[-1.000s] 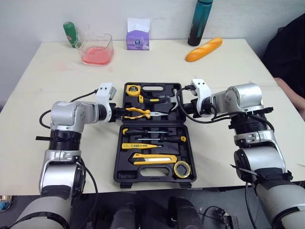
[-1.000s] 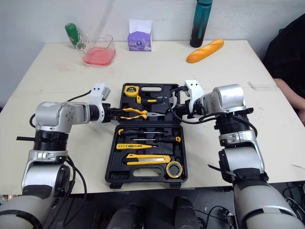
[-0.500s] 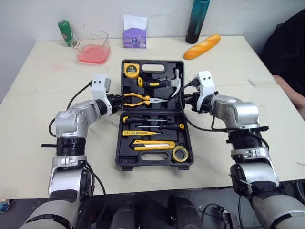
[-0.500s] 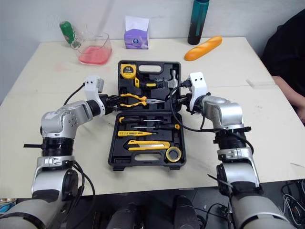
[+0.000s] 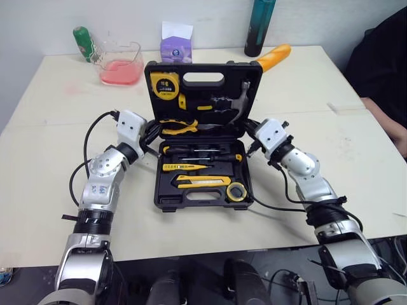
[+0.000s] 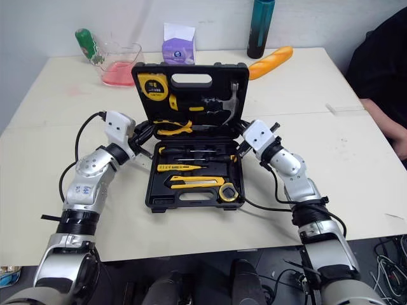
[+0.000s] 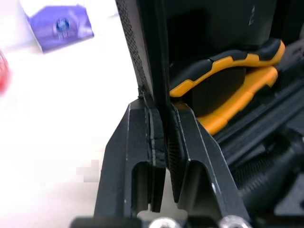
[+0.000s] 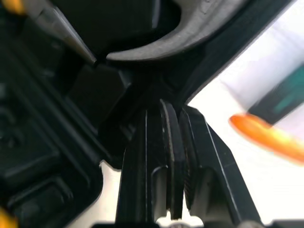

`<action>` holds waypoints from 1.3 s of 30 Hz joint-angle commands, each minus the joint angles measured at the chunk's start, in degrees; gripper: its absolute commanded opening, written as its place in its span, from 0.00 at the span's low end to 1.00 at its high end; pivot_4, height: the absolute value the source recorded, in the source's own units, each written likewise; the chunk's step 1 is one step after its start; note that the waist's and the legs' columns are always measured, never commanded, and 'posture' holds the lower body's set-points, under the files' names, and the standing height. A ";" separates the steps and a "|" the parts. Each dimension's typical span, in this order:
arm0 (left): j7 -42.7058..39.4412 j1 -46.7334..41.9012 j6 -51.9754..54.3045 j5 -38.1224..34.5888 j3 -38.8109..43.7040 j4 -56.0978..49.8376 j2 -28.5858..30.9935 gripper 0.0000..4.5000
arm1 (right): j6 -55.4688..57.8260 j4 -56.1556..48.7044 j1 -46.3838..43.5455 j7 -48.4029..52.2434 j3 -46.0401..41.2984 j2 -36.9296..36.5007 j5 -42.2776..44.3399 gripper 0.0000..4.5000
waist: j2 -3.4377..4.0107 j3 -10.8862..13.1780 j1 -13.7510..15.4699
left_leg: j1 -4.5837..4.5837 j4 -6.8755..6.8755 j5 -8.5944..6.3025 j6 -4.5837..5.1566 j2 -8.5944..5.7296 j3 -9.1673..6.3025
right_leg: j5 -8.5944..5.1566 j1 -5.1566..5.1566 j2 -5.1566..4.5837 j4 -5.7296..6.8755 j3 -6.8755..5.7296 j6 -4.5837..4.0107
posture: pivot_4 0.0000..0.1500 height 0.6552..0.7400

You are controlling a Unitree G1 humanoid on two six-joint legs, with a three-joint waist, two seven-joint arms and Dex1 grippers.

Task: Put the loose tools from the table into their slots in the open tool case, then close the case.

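The tool case [image 5: 191,203] is lying near the middle of the desk [image 5: 57,152] with its base flat. Its lid [image 5: 249,71] is standing raised on the hinge, roughly upright and leaning slightly away from the base.

The left pincer [image 7: 161,107] is pinching the lid's left edge, with one finger on each face of the wall. The right pincer [image 8: 173,107] is pinching the lid's right edge in the same way. Both grips are sitting low on the lid, close to the case's hinge line.

Tools are sitting in their slots:
- In the lid: tape measure [image 5: 164,85], pliers [image 5: 180,129], hammer [image 5: 238,101].
- In the base: screwdrivers [image 5: 197,151], knife [image 5: 203,182], roll of tape [image 5: 236,191].

No loose tool is lying on the desk around the case, so the loading stage is judged complete. The closing stage is under way and about half done. The lid is left to be swung down onto the base, and the latches on the case's front wall are not yet engaged.

Behind the case, a pitcher [image 5: 119,63], a tissue pack [image 5: 176,44], a bottle [image 5: 257,28] and a bread loaf [image 5: 275,54] are standing apart from it.
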 commanded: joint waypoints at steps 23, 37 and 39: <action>-8.59 31.35 9.19 -10.90 19.15 -24.74 13.38 0.91 | 3.73 -17.72 25.02 19.47 -8.93 -19.37 17.38 0.83 | 0.04 0.00 1.57 | 0.97 -0.29 -0.03 0.04 0.11 -0.15 | -0.02 1.07 -0.11 -0.37 -0.14 -0.05 | 1.00 1.00; -17.91 31.18 14.79 -17.29 20.65 -27.57 17.19 0.91 | 27.44 -41.40 41.67 34.61 -17.08 -24.10 34.46 0.83 | 0.08 0.02 1.76 | 1.01 -0.29 -0.09 -0.03 0.07 -0.69 | -0.04 1.47 -0.14 -0.63 -0.70 -0.15 | 1.00 1.00; -18.78 29.48 15.04 -17.14 19.37 -26.70 17.52 0.73 | 29.86 -43.42 43.01 36.47 -17.24 -24.28 35.59 0.79 | 0.09 0.02 1.85 | 0.99 -0.30 -0.10 -0.05 0.10 -0.73 | -0.05 1.46 -0.11 -0.60 -0.74 -0.17 | 1.00 1.00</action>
